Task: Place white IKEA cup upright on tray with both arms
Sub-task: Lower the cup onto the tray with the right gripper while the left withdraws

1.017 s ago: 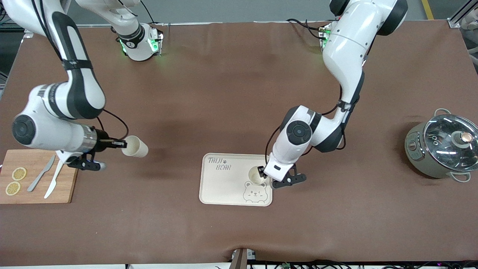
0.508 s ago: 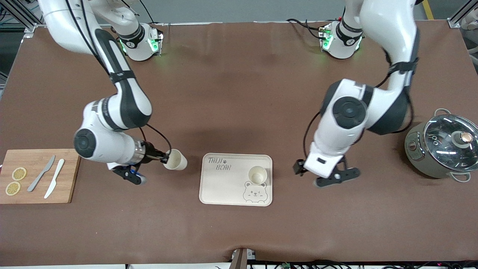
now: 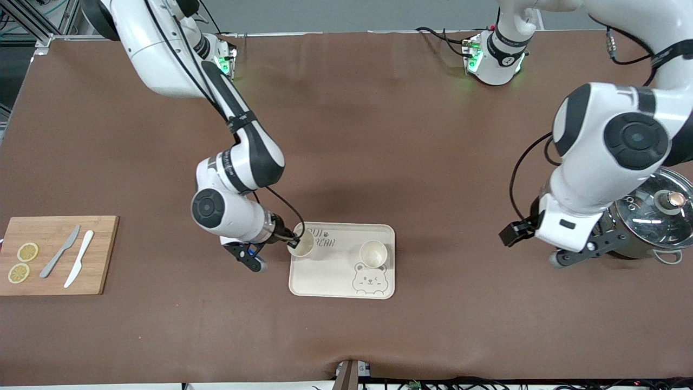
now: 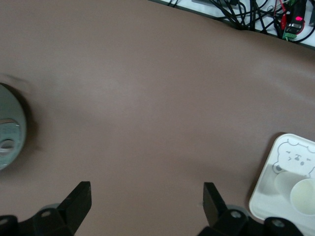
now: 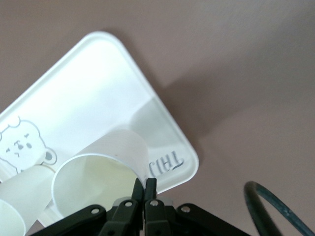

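Observation:
The cream tray with the bear drawing lies on the brown table. One white cup stands upright on it beside the bear. My right gripper is shut on the rim of a second white cup, held tilted over the tray's lettered corner. In the right wrist view the fingers pinch the cup's wall over the tray. My left gripper is open and empty, over bare table beside the pot. Its wrist view shows the tray's edge.
A grey pot with a glass lid stands at the left arm's end, partly under the left arm. A bamboo cutting board with two knives and lemon slices lies at the right arm's end.
My right arm has carried its cup from beside the cutting board to the tray's lettered corner. My left gripper has let go of the upright cup and moved away toward the pot.

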### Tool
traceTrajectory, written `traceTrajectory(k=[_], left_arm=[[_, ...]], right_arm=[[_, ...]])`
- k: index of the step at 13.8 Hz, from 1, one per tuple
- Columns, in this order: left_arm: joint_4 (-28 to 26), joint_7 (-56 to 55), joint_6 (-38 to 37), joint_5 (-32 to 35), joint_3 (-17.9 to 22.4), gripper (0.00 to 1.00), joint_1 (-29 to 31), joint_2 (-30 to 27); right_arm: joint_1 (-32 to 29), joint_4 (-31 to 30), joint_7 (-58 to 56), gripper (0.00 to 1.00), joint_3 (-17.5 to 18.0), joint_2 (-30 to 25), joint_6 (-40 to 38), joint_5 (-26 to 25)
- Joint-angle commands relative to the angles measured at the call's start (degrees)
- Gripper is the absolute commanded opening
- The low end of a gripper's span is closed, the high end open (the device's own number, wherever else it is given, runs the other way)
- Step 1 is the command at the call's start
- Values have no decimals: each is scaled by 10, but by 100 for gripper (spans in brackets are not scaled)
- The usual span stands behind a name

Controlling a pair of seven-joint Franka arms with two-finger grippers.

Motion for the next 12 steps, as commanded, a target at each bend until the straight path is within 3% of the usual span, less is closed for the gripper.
traceTrajectory(k=[1,5,8,9,10,12], left_arm=[[-17,73,-36,13,-3,100,34,-47],[-17,204,-84,5,-4,100,79,-80],[-23,227,-113,-4,-7,100,96,-110],[-34,228,-120,-4,-7,100,98,-123],[-49,227,-120,-4,-7,100,104,-135],[-62,228,-119,-7,-9,100,112,-152]], right_arm=[[14,23,22,0,-8,23,7,-27],[25,19,41,0,-8,43,36,-58],[31,18,45,0,-8,43,33,-59],[28,19,43,57,-8,43,29,-60],[22,19,39,100,-8,41,27,-62],[23,25,39,100,-8,37,-2,-63]])
